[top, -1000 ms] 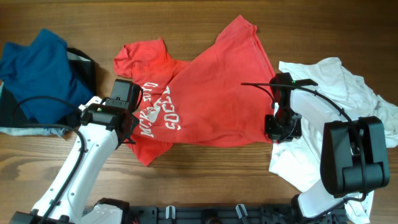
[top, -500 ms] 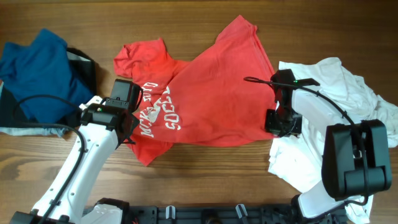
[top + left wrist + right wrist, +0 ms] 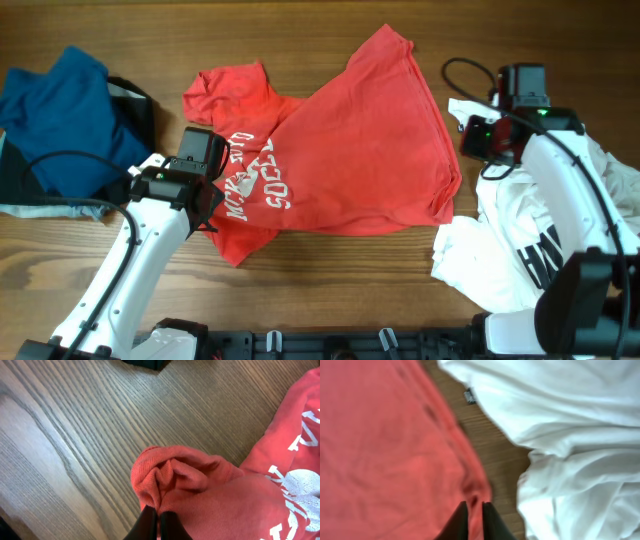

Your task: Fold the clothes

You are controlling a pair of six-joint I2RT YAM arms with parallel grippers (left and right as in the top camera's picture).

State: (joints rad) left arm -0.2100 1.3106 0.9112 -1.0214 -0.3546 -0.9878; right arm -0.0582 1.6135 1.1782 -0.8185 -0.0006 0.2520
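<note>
Red cotton T-shirt with white lettering (image 3: 350,150) lies rumpled mid-worktop (image 3: 330,290). Left gripper (image 3: 154,521) is clamped on a bunched edge of it; right gripper (image 3: 474,512) is raised near its opposite hem beside the white T-shirts (image 3: 570,435).

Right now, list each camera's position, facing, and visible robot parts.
Overhead: fixed above the table, looking straight down on the red shirt, white shirts, blue cloth; left arm, right arm show.
Left wrist: on the left arm, looking down past the left gripper, shut on a bunched red fold.
Right wrist: on the right arm, looking down past the right gripper, nearly shut above the red hem beside the white shirts.
Shared: all three show the red shirt; overhead and right wrist share the white shirts.
</note>
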